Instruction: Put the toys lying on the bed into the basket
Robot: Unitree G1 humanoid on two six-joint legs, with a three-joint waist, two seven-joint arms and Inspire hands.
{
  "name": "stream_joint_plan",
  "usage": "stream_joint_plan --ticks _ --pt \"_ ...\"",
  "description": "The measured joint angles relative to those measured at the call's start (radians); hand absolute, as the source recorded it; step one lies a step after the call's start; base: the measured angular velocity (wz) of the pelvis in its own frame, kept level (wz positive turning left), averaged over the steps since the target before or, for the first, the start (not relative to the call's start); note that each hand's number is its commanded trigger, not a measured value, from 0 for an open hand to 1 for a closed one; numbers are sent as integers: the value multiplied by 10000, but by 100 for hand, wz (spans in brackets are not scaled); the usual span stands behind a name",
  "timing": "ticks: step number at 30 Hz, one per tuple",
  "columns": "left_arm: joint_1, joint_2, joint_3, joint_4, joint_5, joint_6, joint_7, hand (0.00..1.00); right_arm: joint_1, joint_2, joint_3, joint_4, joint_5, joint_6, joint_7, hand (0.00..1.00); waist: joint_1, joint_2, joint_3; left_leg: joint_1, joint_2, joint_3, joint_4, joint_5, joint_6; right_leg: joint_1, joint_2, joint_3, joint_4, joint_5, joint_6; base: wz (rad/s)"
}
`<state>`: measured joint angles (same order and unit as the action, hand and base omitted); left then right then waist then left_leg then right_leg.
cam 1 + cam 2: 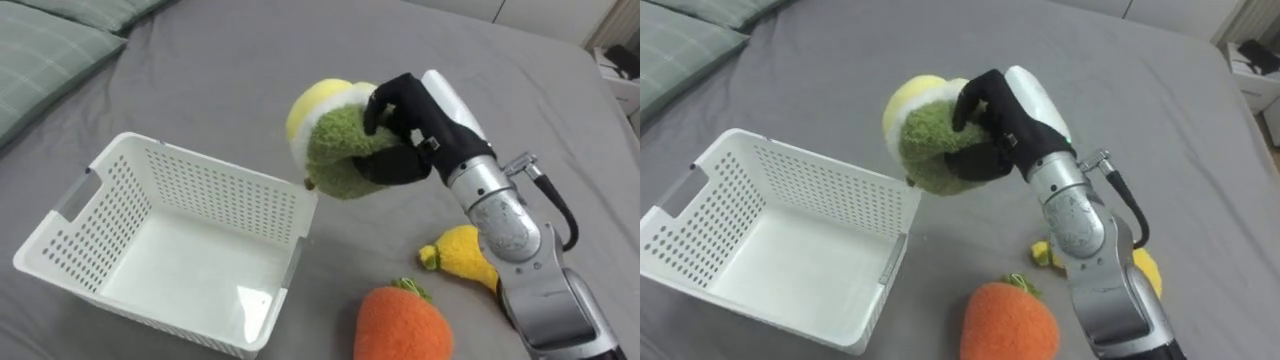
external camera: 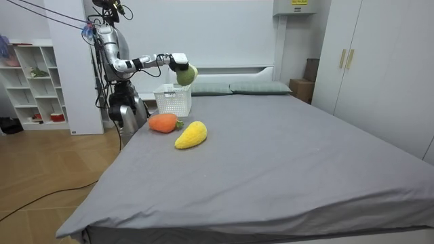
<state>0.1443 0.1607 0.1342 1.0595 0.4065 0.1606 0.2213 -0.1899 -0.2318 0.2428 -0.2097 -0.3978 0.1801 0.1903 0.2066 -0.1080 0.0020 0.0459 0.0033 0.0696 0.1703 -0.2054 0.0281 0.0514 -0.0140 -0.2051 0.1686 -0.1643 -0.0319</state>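
My right hand [image 1: 405, 125] [image 1: 995, 125] is shut on a green and pale yellow plush toy [image 1: 335, 140] [image 1: 930, 140] and holds it in the air just past the right rim of the white perforated basket [image 1: 95, 270] [image 1: 700, 240], which sits empty on the grey bed. An orange plush carrot [image 1: 402, 325] [image 1: 1008, 322] lies at the near right, and a yellow plush toy [image 1: 460, 257] [image 1: 1145, 268] lies beside it, partly behind my forearm. In the room view the robot stands at the bed's far corner with the held toy [image 2: 186, 73] above the basket [image 2: 172, 100].
Grey-green pillows [image 1: 40, 50] lie at the head of the bed, left of the basket. The grey sheet [image 1: 250, 70] stretches open beyond the toys. In the room view a white shelf [image 2: 34, 81] stands behind the robot and wardrobes [image 2: 380, 61] line the room view's right.
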Motion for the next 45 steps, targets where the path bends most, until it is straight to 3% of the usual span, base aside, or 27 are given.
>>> stream_joint_plan --ticks 11,20,21,22,23,24,25,32,45 --pt "-34 63 -420 -83 29 1 -210 0 -58 669 923 -76 11 2 640 100 308 -22 18 -29 -15 -95 -14 2 2 7 -1 -9 5 4 5 1" --pt "-263 134 -923 -234 31 1 -354 0 -101 665 2068 -57 3 85 1120 100 515 23 50 -80 -29 -177 -20 12 6 -5 -33 -180 5 5 7 3" --pt "-276 139 -955 -234 31 1 -354 0 -101 669 2103 -50 6 86 1196 82 514 26 54 -83 -29 -180 -21 12 6 -7 -33 -187 4 5 7 0" --pt "-322 148 -993 -235 62 2 -354 0 -110 680 2157 -8 17 87 1275 82 558 18 66 -90 -29 -185 -26 13 7 -14 -31 -184 0 5 7 0" --pt "-393 149 -998 -236 204 2 -355 0 -120 686 2183 33 14 99 1314 41 630 3 80 -95 -28 -185 -32 13 6 -21 -33 -180 -4 5 7 0" --pt "-437 150 -1000 -238 228 2 -356 0 -120 696 2188 37 13 108 1322 29 675 -2 84 -101 -28 -191 -33 13 6 -23 -31 -181 -8 5 7 0" --pt "-498 153 -1000 -279 390 2 -360 0 -120 655 2197 38 -15 114 1327 0 745 -23 88 -116 -30 -211 -33 13 5 -23 -31 -205 -17 5 7 7" --pt "-538 238 -1013 -578 678 3 -370 0 -127 660 2497 37 -174 220 1428 0 765 -214 90 -300 -132 -344 16 54 25 -160 -32 -448 -22 6 10 4" --pt "-543 258 -1016 -582 672 144 -454 0 -129 654 2507 37 -200 364 1225 0 790 -273 51 -333 -142 -392 -17 101 85 -165 -131 -494 0 31 62 1"
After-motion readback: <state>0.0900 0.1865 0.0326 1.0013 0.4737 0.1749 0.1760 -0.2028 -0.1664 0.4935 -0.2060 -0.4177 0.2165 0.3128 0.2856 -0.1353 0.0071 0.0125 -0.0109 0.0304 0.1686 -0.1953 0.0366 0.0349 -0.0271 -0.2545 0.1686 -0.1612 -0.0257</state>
